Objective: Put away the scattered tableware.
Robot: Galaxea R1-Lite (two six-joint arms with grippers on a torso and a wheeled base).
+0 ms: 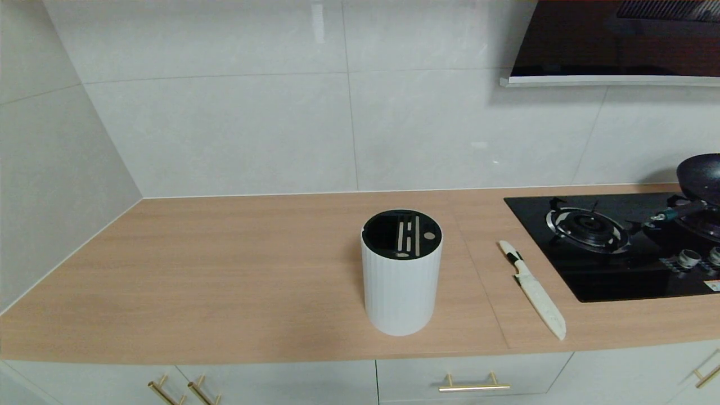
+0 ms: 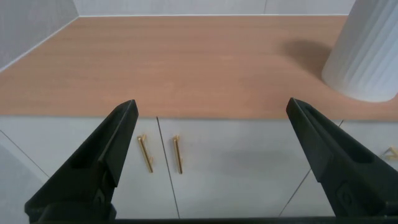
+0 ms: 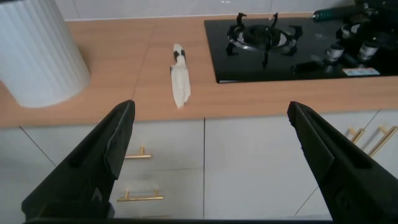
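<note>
A white ribbed knife holder (image 1: 401, 274) with a black slotted top stands upright in the middle of the wooden counter (image 1: 225, 270). A white knife (image 1: 532, 288) with a white-and-black handle lies flat to its right, near the stove, blade toward the front edge. In the left wrist view my left gripper (image 2: 211, 155) hangs open in front of the cabinet doors, with the holder (image 2: 367, 53) farther off on the counter. In the right wrist view my right gripper (image 3: 211, 155) is open too, below the counter edge, facing the knife (image 3: 180, 83) and the holder (image 3: 38, 56).
A black gas stove (image 1: 619, 242) is set into the counter at the right, with a dark pan (image 1: 700, 180) on its far burner. A range hood (image 1: 613, 42) hangs above. Cabinet fronts with gold handles (image 1: 474, 385) run below the counter. A tiled wall closes the back and left.
</note>
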